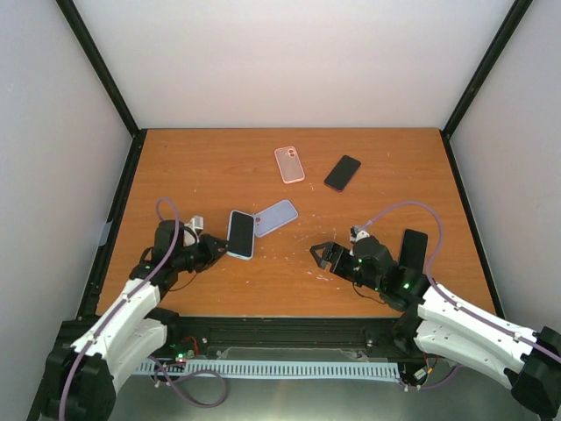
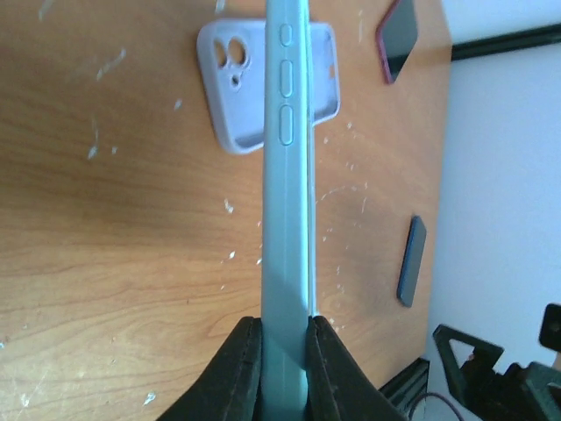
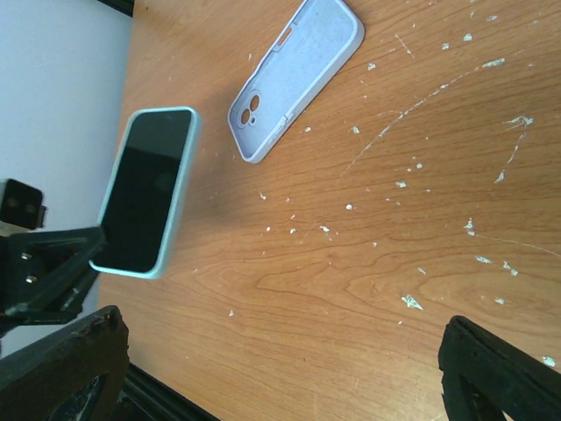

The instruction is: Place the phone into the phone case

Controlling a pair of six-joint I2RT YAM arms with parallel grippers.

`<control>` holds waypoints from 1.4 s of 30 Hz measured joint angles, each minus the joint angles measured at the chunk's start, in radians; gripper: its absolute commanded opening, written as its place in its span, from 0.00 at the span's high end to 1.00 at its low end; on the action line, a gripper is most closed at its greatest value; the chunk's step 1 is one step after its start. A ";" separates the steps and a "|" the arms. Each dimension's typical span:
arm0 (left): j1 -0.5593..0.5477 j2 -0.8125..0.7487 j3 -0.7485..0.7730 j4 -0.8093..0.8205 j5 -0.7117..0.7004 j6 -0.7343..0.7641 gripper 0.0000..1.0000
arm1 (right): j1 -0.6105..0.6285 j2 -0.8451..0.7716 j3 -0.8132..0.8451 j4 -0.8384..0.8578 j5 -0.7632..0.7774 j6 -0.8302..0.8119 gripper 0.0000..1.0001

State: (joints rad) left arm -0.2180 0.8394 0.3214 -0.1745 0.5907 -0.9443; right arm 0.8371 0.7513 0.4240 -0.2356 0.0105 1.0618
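A phone (image 1: 241,234) with a black screen and a light teal rim is held by its near end, clamped between the fingers of my left gripper (image 1: 221,248). In the left wrist view it stands on edge (image 2: 287,175), with the gripper (image 2: 285,329) shut on it. It also shows in the right wrist view (image 3: 145,193), lifted over the wood. An empty lavender phone case (image 1: 276,217) lies open side up just right of it (image 2: 230,96) (image 3: 298,74). My right gripper (image 1: 326,257) hovers open over bare table (image 3: 280,351), holding nothing.
A pink case (image 1: 289,164) and a dark phone with a red edge (image 1: 342,173) lie further back. Another dark phone (image 1: 413,247) lies beside my right arm. The wooden table (image 1: 202,167) is walled in by white panels with black posts.
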 measured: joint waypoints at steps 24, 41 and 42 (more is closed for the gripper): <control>0.026 0.234 0.050 -0.124 -0.230 0.010 0.62 | -0.005 0.016 0.060 -0.176 0.092 -0.026 0.05; 0.027 0.112 0.100 -0.183 -0.249 0.057 0.01 | -0.116 0.319 0.252 -0.193 0.079 -0.331 0.32; 0.027 0.086 0.102 -0.182 -0.247 0.070 0.01 | -0.127 0.357 0.272 -0.176 0.071 -0.362 0.37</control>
State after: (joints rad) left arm -0.1905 0.9257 0.4236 -0.3569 0.3439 -0.8742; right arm 0.7105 1.1084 0.6960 -0.4118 0.0814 0.7002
